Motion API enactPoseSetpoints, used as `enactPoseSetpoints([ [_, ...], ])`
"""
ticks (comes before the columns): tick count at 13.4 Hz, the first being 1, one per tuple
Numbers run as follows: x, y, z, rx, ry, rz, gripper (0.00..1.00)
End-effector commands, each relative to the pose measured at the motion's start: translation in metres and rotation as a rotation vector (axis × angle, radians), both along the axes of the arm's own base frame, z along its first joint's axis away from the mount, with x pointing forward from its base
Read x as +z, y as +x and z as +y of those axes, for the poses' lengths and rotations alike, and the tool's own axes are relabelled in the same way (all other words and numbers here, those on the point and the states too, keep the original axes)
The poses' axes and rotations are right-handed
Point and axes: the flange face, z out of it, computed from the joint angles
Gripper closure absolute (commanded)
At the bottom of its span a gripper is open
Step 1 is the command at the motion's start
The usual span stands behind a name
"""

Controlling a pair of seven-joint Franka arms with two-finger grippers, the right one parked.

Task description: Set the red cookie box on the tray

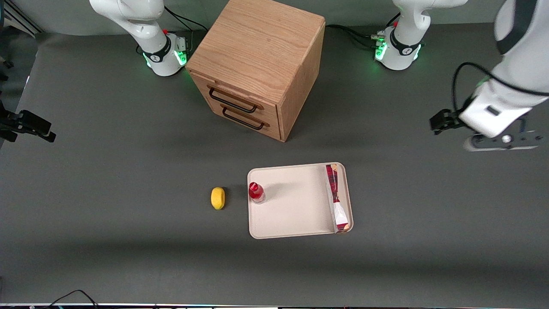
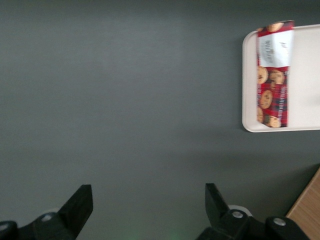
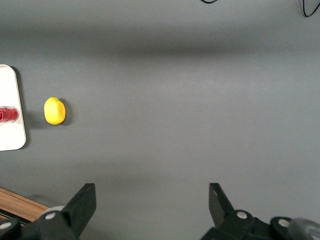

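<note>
The red cookie box (image 1: pixel 336 198) is a long, narrow carton, dark red with a plaid-like pattern and a white end section. It lies flat on the tray (image 1: pixel 291 206), along the short edge toward the working arm's end of the table, its white end nearest the front camera, in the lower right of centre in the front frame. The tray is pale beige, smooth, rectangular with rounded corners and a low rim.

The left wrist view shows what the front view does not: round cookie pictures printed down the red part of the box (image 2: pixel 272 75) and faint lettering on its white section. It also takes in a corner of the tray (image 2: pixel 248 90) and a sliver of wood grain.

The front view shows the small red-capped bottle (image 1: pixel 256 192) standing on the tray's edge toward the parked arm, a yellow, rounded, lemon-like object (image 1: pixel 218 198) just beside the tray on the matte grey table (image 1: pixel 107 171), and the light wooden drawer cabinet (image 1: pixel 257 64) with two dark handles, upper centre.

The gripper (image 1: pixel 502 141) hangs at the right edge of the front frame, well apart from the tray and above bare table. In the wrist view the gripper (image 2: pixel 148 202) has its dark fingers (image 2: pixel 80 202) spread wide, holding nothing.
</note>
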Motion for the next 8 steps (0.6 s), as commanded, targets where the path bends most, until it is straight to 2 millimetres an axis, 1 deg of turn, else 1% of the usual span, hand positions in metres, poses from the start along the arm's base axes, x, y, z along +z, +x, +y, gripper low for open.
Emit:
enactPoseSetpoints([
  [1, -0.029, -0.027, 0.024, -0.042, -0.024, -0.058, 0.0],
  [2, -0.031, -0.023, 0.027, -0.037, -0.038, -0.055, 0.0],
  [5, -0.027, -0.009, 0.025, -0.04, -0.041, -0.066, 0.0],
  [8, -0.021, -0.002, 0.025, -0.039, -0.043, -0.078, 0.0],
])
